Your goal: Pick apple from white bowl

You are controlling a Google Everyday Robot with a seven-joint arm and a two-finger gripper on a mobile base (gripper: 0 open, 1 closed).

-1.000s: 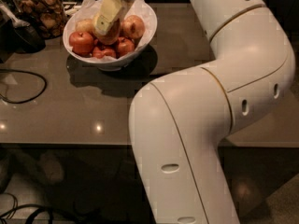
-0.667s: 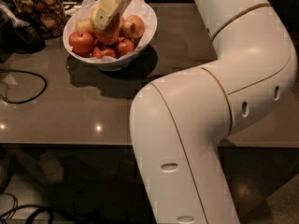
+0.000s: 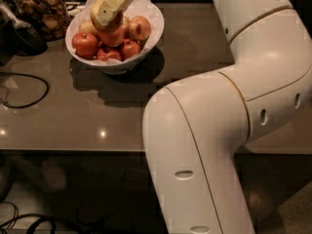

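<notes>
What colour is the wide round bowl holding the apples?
Glossy white bowl, clearest in the camera view; the pale yellow gripper hovers above it.

jaws: low over white bowl (image 3: 148, 48) | apple (image 3: 139, 27): in jaws

Gripper (image 3: 105, 13) lifted slightly above white bowl (image 3: 118, 65).

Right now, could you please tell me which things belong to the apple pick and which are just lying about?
Job in hand:
apple, the pale one
bowl below it
gripper, above the bowl's left side

Lying about:
red apples in the bowl
jar
cable
table
</notes>
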